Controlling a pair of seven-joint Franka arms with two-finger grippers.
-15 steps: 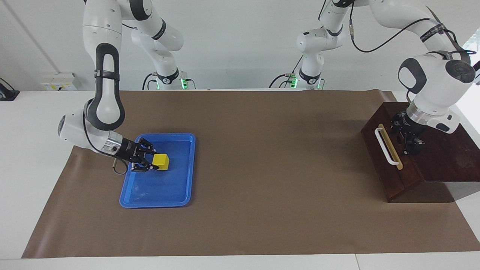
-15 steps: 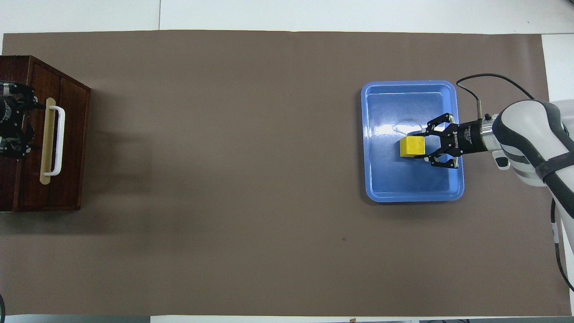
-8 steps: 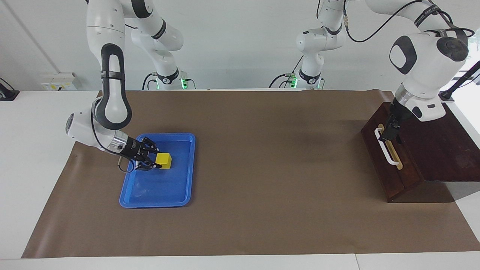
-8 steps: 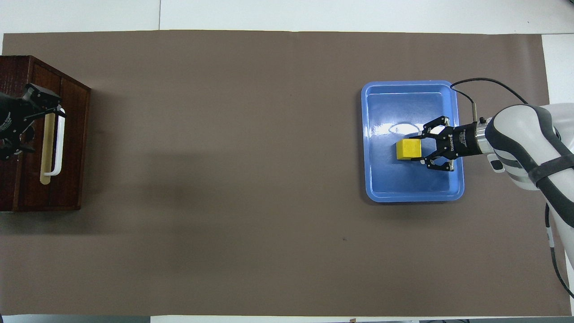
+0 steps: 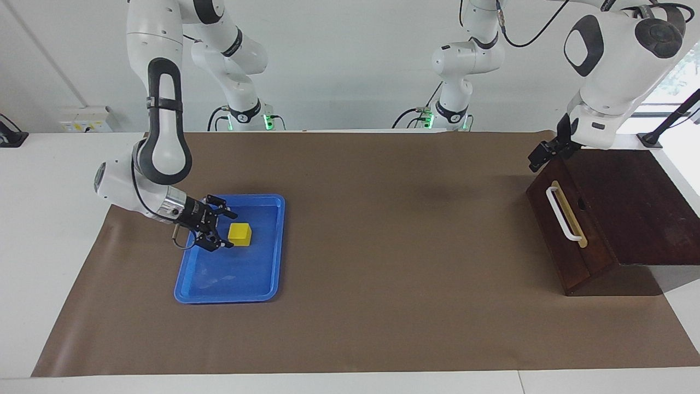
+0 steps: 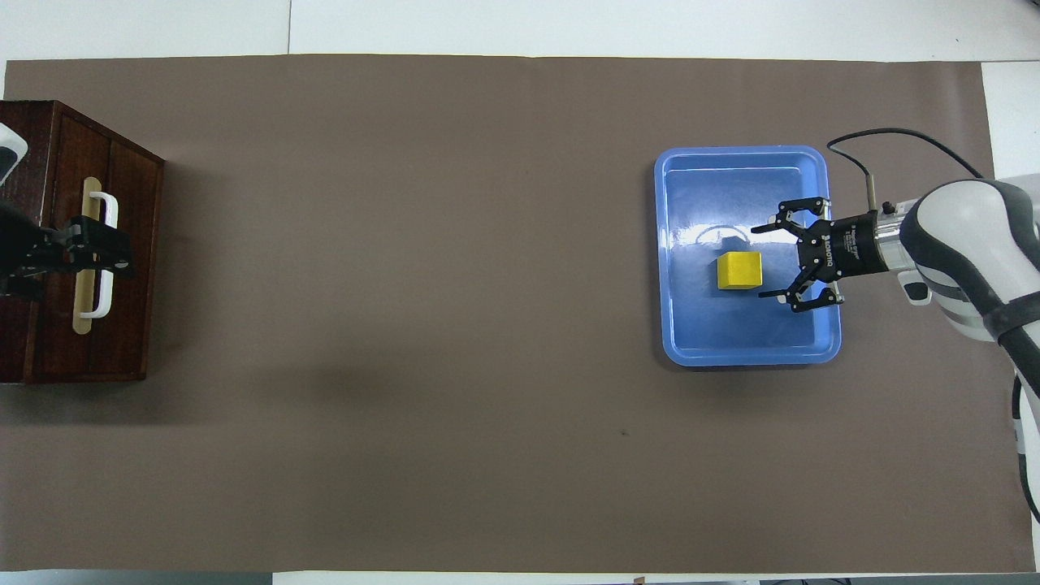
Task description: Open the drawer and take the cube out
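A brown mat (image 5: 383, 246) covers the white table (image 5: 44, 219), white wall (image 5: 339, 60) above. The right gripper (image 5: 223, 229) gapes beside the cube (image 5: 240, 233); the left gripper's (image 5: 538, 157) jaws I cannot tell.

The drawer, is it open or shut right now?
Shut: the drawer front sits flush with its dark wooden box, no pale interior showing.

The right claw (image 5: 223, 229) has let go of the cube (image 5: 239, 234), now resting loose in the tray (image 5: 229, 284); the left claw (image 5: 538, 156) has risen off the drawer (image 5: 569, 230).
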